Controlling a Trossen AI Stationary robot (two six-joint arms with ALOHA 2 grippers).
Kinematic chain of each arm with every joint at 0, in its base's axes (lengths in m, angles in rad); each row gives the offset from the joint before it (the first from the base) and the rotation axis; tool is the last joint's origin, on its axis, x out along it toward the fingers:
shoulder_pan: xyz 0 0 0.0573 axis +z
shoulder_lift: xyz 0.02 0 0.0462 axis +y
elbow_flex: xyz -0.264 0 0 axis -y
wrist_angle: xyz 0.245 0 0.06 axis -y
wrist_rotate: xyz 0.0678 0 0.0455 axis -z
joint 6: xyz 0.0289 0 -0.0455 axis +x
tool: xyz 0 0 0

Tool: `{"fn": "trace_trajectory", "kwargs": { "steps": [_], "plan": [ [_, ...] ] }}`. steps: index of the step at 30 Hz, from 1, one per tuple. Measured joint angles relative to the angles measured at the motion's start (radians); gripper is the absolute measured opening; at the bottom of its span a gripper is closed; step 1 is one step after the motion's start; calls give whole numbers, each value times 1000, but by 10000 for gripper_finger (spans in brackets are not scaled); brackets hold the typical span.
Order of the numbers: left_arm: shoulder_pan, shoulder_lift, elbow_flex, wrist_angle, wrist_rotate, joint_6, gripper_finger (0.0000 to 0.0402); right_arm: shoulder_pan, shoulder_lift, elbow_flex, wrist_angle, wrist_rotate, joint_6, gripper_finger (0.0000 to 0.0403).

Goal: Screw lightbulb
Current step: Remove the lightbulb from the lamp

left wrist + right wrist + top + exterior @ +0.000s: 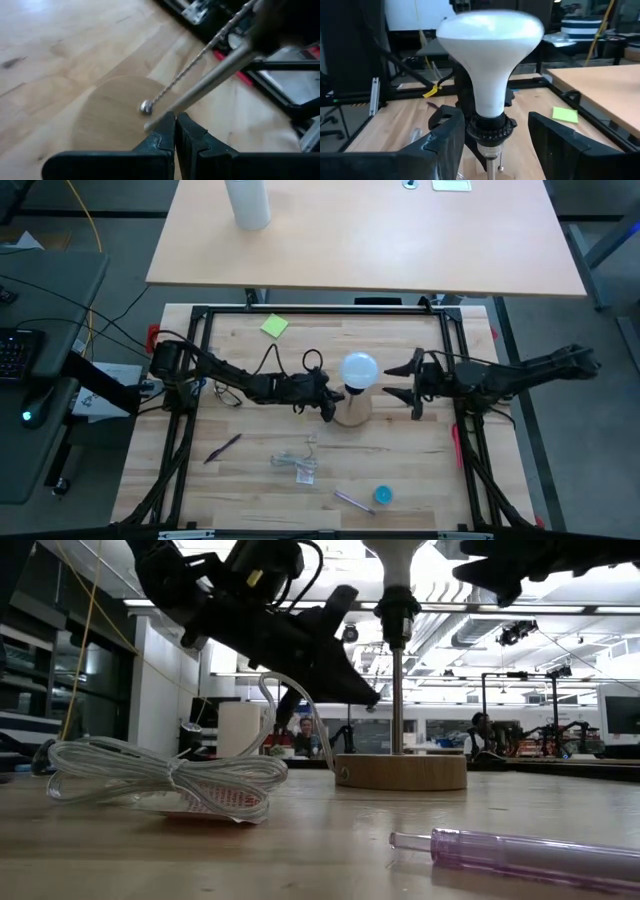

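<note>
The white lightbulb (pixel 490 45) sits upright in the black socket (pixel 489 127) on top of a thin metal stem (pixel 397 700). The stem rises from a round wooden base (pixel 400 772) that stands on the table. A pull chain (pixel 146 106) hangs beside the stem. My left gripper (pixel 332 408) is shut, just left of the stem and above the base. My right gripper (pixel 392 380) stands open and level to the right of the lightbulb (pixel 360 368), with its fingers clear of it. My left gripper holds its shut fingertips (pixel 175 131) just left of the lamp's stem (pixel 200 90), above the wooden base. It comes from the table's left, slanting a little downward. The lamp stands upright on its base.
A coiled white cable (pixel 170 775) and a clear purple pen (pixel 520 850) lie near the table's front. A blue cap (pixel 383 495), another purple pen (pixel 224 447) and a yellow note (pixel 274 326) are also on the table. A tall white cylinder (pixel 247 202) stands on the far table.
</note>
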Motion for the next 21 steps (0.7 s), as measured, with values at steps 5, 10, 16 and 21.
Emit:
{"fn": "trace_trajectory", "kwargs": {
  "steps": [5, 10, 16, 21],
  "plan": [
    [-6, 14, -1, 3, -55, 7, 0, -114, 103, 0, 111, -154, -21, 211],
    [-6, 51, 0, 20, -75, 24, 0, -184, 215, 0, 248, -284, -21, 211],
    [-6, 141, -1, 125, -76, 19, 0, -214, 316, 0, 367, -355, -17, 211],
    [-7, 184, 2, 150, -85, 18, 0, -219, 365, 1, 435, -368, -21, 211]
  ]
}}
